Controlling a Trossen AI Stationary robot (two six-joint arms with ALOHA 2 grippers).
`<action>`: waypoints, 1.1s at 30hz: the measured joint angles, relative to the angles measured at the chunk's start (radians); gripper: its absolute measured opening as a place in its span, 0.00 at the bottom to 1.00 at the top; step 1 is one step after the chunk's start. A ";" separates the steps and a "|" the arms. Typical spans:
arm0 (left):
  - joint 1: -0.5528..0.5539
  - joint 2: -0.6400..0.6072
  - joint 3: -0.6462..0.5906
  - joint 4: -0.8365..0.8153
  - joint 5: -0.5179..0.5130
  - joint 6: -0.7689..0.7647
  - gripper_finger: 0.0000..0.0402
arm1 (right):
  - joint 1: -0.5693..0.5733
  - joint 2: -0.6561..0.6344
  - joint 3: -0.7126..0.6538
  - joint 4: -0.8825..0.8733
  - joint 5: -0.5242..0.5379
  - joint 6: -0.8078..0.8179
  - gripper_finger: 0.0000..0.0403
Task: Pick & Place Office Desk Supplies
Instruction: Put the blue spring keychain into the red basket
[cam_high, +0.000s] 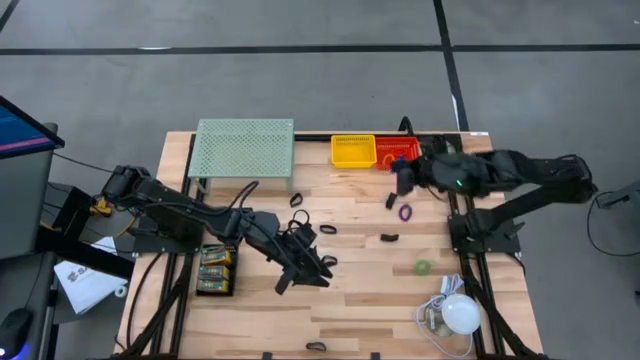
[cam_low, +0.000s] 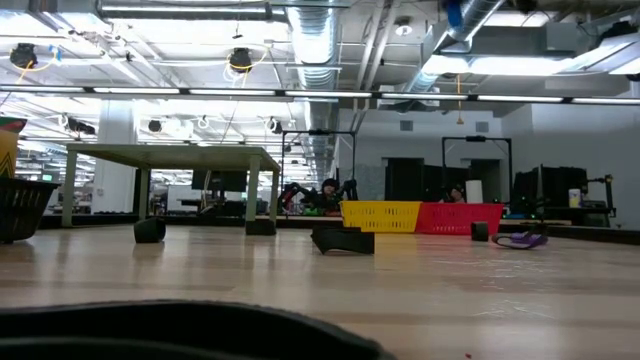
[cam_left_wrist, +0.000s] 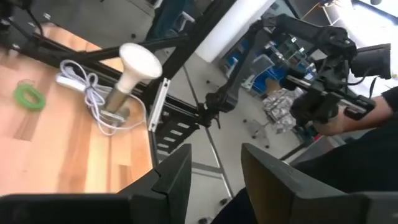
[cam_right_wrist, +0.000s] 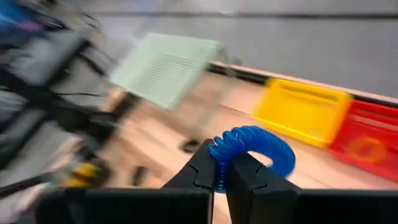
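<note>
Blue coil ring (cam_right_wrist: 252, 149) pinched in the right hand (cam_right_wrist: 219, 169), carried above the back of the counter (cam_high: 370, 300) near the two bins.

Held only by a thin edge between clenched fingertips, so likely to slip or swing out before reaching the yellow bin (cam_high: 354, 150) or the red bin (cam_high: 398, 150); a release too early would probably send it rolling on the wood. Left hand (cam_left_wrist: 214, 168) parted and holding nothing, hovering over the counter middle above black clips (cam_high: 328, 229), too high to knock them aside. Purple ring (cam_high: 406, 211), green ring (cam_high: 424, 267) and yellow-and-green packs (cam_high: 215, 270) waiting on the counter, well apart.
</note>
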 joint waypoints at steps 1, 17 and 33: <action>0.003 0.000 0.000 -0.002 -0.008 0.004 0.34 | -0.054 0.005 0.000 -0.027 -0.034 -0.013 0.02; 0.052 0.000 0.000 -0.014 -0.036 0.015 0.34 | -0.766 0.319 0.000 -0.127 -0.416 -0.307 0.02; 0.052 0.000 0.000 -0.013 -0.087 0.028 0.34 | -0.926 0.622 0.000 -0.008 -0.375 -0.303 0.03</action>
